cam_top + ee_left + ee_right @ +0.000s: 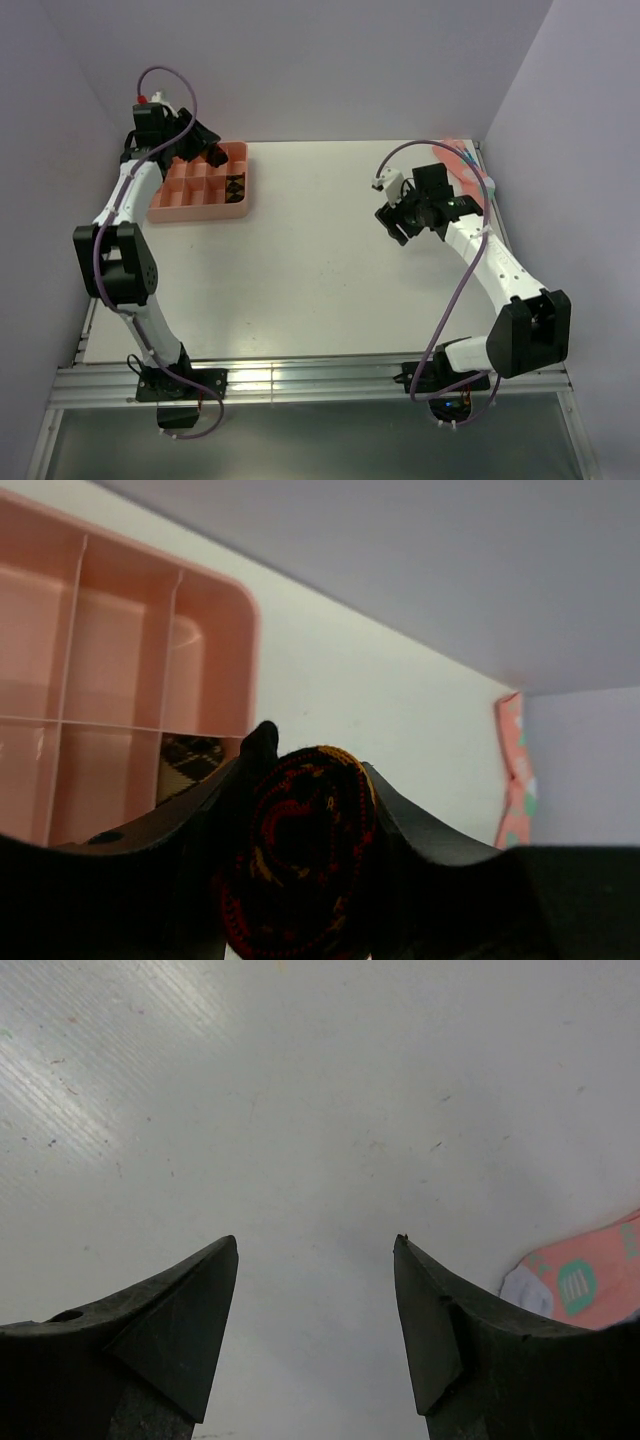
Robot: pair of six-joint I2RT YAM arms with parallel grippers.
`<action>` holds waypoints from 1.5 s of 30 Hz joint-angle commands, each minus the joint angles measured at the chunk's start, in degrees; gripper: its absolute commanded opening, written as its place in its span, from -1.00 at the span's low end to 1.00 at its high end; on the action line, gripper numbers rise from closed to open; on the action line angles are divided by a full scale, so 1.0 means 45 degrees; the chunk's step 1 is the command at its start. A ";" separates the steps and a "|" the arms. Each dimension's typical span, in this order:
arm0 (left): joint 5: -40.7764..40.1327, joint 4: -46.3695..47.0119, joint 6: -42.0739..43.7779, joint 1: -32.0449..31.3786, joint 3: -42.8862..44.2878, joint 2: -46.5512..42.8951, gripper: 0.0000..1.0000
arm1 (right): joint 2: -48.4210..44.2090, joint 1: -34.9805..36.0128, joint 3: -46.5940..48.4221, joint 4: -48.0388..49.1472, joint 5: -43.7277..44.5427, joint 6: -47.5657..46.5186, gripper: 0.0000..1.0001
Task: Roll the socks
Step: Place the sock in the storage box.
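Red-diamond sock roll [300,850] pinched in left gripper [313,748]: lower squarely into tray [250,660] (far-left corner); right gripper [316,1240] spread, empty.

White arms [495,262], purple cables [455,300], matte black right claw [315,1245]

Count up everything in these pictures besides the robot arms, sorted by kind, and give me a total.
Dark argyle socks: 2 (red-and-orange roll; tan sock in the tray)
Pink sock: 1
Tray: 1
Total: 4
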 commanded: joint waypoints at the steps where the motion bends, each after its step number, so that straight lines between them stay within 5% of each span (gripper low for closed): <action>1: -0.0086 -0.3224 0.2155 -0.0048 0.2019 0.1152 -0.99 | 0.0117 -0.0114 -0.0176 0.0266 -0.0062 -0.0136 0.41; 12: -0.1354 -0.6058 0.3777 0.0030 0.4580 0.3674 -0.99 | 0.0117 -0.0251 -0.0722 0.0383 -0.0237 -0.0175 0.38; 45: -0.4789 -0.8011 0.5126 -0.1220 0.5871 0.6429 -0.99 | 0.0058 -0.0251 -0.1230 0.0364 -0.0433 -0.0155 0.29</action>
